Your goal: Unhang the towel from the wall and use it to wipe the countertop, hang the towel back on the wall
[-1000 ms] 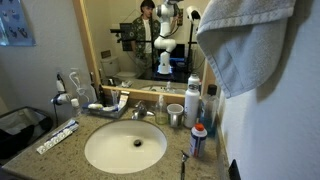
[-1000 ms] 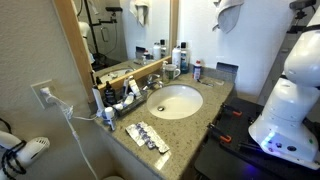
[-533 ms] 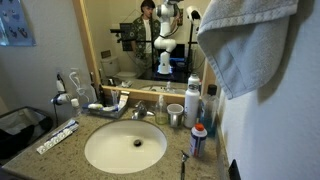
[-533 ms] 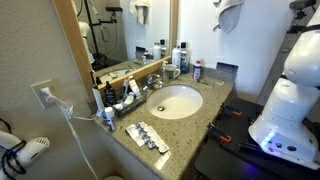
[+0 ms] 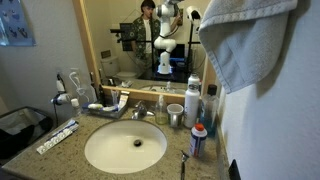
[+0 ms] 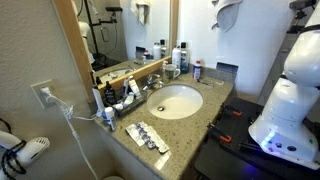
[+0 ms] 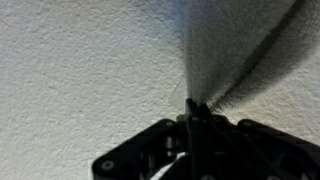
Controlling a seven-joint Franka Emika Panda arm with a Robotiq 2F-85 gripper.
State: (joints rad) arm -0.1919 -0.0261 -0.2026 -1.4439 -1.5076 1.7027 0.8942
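Observation:
The pale grey towel [image 5: 248, 45] hangs high against the white wall [image 5: 270, 130], filling the upper right of an exterior view. It also shows small at the top of an exterior view [image 6: 229, 14]. In the wrist view my gripper [image 7: 197, 108] is shut on a pinched fold of the towel [image 7: 235, 45], right against the textured wall [image 7: 80, 70]. The speckled countertop [image 5: 60, 152] with its white oval sink [image 5: 125, 147] lies below; it also shows in an exterior view [image 6: 190, 125]. The gripper itself does not show in either exterior view.
Bottles, a cup [image 5: 175, 115] and toiletries crowd the back of the countertop by the wood-framed mirror [image 5: 140, 40]. A packet strip [image 6: 148, 135] lies near the counter's front edge. The white robot base [image 6: 290, 105] stands beside the vanity. A hairdryer [image 6: 25, 153] hangs by the outlet.
The towel has shifted slightly to the right and up in an exterior view. Nothing else has moved.

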